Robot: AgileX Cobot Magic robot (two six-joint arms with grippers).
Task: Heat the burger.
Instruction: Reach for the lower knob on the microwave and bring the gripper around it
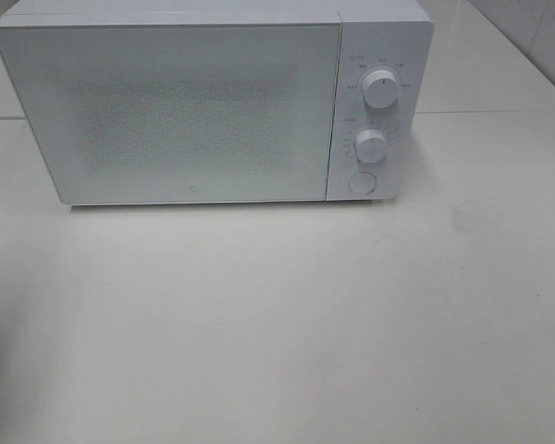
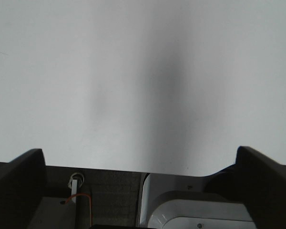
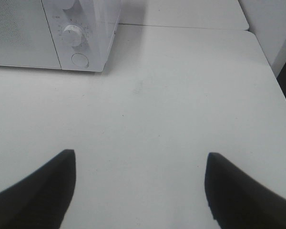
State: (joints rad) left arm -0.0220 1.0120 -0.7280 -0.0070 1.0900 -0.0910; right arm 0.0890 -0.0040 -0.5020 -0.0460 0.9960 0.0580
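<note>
The burger is out of view in every frame. A white microwave (image 1: 203,102) stands at the back of the white table with its door shut; two dials (image 1: 380,88) and a round button (image 1: 362,182) sit on its right panel. Neither arm shows in the high view. My left gripper (image 2: 143,167) is open over bare table, dark fingers (image 2: 19,186) wide apart and nothing between them. My right gripper (image 3: 140,171) is open too, its fingers (image 3: 43,186) spread above the table to the right of the microwave (image 3: 62,33), holding nothing.
The white table (image 1: 277,314) stretches in front of the microwave. A seam between table tops runs behind on the right (image 3: 181,26). The table's right edge (image 3: 276,90) drops off beside a dark gap.
</note>
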